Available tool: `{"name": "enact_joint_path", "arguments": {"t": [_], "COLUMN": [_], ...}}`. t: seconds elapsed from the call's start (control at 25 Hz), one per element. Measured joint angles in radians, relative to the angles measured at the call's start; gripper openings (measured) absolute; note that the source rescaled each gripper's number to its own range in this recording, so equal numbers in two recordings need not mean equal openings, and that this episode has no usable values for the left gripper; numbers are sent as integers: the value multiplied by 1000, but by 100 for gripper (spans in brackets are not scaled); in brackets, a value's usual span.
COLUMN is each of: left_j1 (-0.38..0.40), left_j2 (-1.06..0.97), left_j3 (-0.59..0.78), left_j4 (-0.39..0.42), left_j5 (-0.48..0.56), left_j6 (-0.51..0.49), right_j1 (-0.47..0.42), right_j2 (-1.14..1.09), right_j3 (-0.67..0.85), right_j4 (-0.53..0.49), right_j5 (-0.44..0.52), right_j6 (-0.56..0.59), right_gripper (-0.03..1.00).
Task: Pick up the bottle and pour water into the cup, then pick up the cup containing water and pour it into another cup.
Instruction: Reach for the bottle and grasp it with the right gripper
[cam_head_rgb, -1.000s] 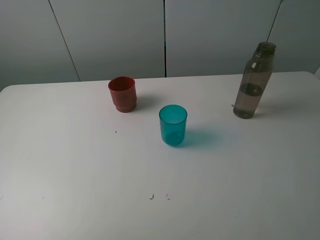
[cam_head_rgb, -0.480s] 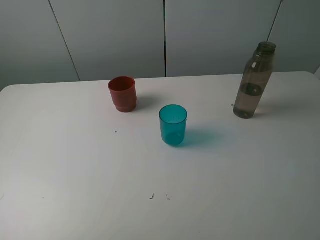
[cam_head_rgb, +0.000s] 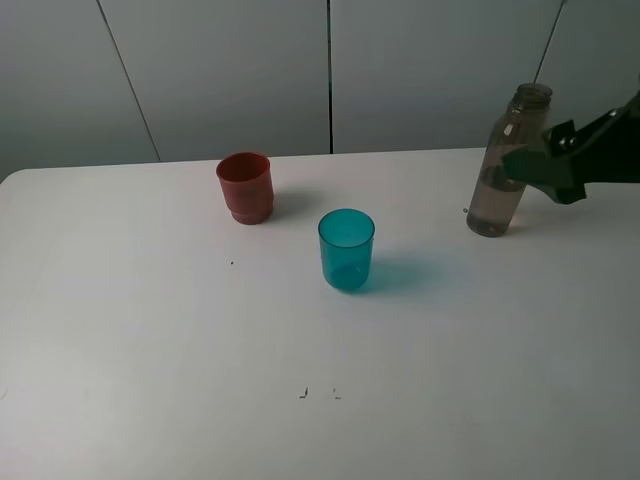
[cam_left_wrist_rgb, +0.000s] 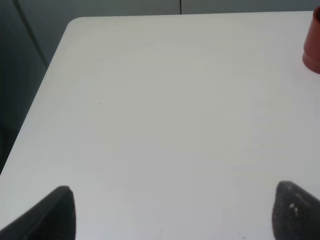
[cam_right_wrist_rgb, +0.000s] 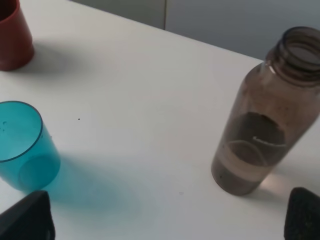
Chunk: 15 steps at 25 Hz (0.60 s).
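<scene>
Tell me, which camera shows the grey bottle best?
The right wrist view: the bottle is close, open mouth and water level clear. Exterior high shows it small, overlapped by the right gripper; left wrist misses it.

1. A tall smoky grey-brown translucent plastic bottle (cam_head_rgb: 505, 165) stands upright at the far right of the white table (cam_head_rgb: 150, 330). The black right gripper (cam_head_rgb: 545, 170) crowds its right side, fingers spread wide.
2. A translucent teal plastic tumbler (cam_head_rgb: 346, 250) stands mid-table, with a broad open lane between it and the bottle.
3. An opaque red-brown plastic cup (cam_head_rgb: 245, 187) stands behind and left of the tumbler, with a narrower gap between them.
4. The near half of the table is bare.
5. The left gripper (cam_left_wrist_rgb: 172, 215), fingers wide apart, has bare tabletop ahead.
</scene>
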Motion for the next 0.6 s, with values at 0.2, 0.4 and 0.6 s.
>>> {"name": "enact_joint_path", "arguments": {"t": [0.2, 0.4, 0.6], "left_j1": [0, 0, 0], "left_j2": [0, 0, 0], "left_j3": [0, 0, 0], "left_j4": [0, 0, 0], "left_j5": [0, 0, 0], "left_j6": [0, 0, 0], "right_j1": [2, 2, 2], "right_j2": [195, 332, 472], "right_j3": [56, 145, 168], "right_j4": [33, 37, 1], "right_j5": [-213, -467, -622], "right_j6": [37, 128, 219], "right_gripper": [100, 100, 100]}}
